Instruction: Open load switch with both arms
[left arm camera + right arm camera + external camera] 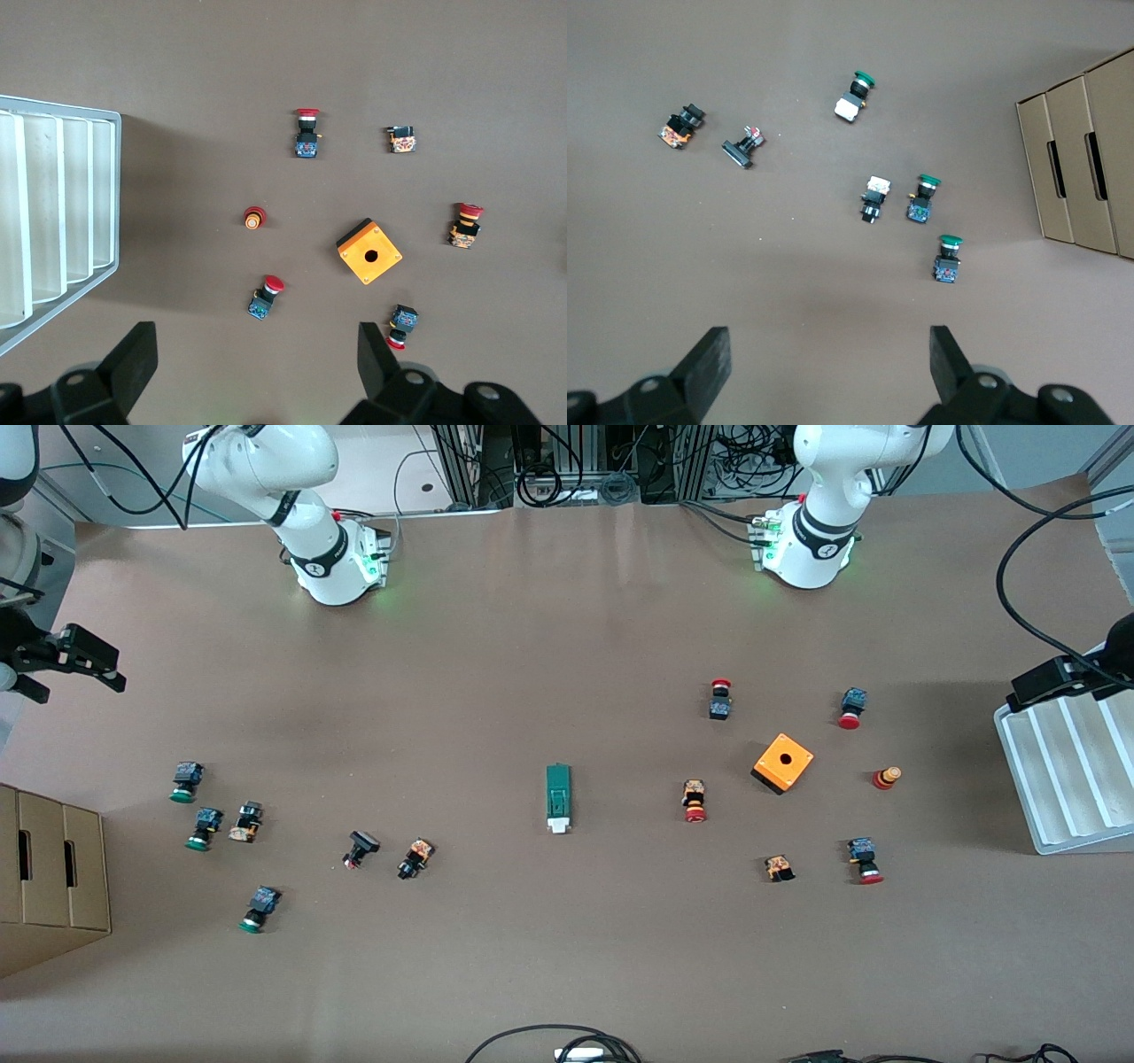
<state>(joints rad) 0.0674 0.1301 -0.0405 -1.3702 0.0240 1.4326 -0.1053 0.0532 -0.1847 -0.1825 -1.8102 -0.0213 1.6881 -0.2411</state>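
The load switch (558,797), a narrow dark-green block with a white tab at its end nearer the front camera, lies flat at the middle of the table. It shows in neither wrist view. My left gripper (1032,691) (257,354) hangs open and empty, high over the table beside the white tray at the left arm's end. My right gripper (111,670) (830,359) hangs open and empty, high over the table at the right arm's end. Both grippers are far from the switch and touch nothing.
An orange box with a hole (783,763) (369,252) and several red-capped buttons (695,801) lie toward the left arm's end. Several green-capped buttons (204,828) (923,198) lie toward the right arm's end, near a cardboard box (53,877). The ribbed white tray (1063,779) stands at the table's edge.
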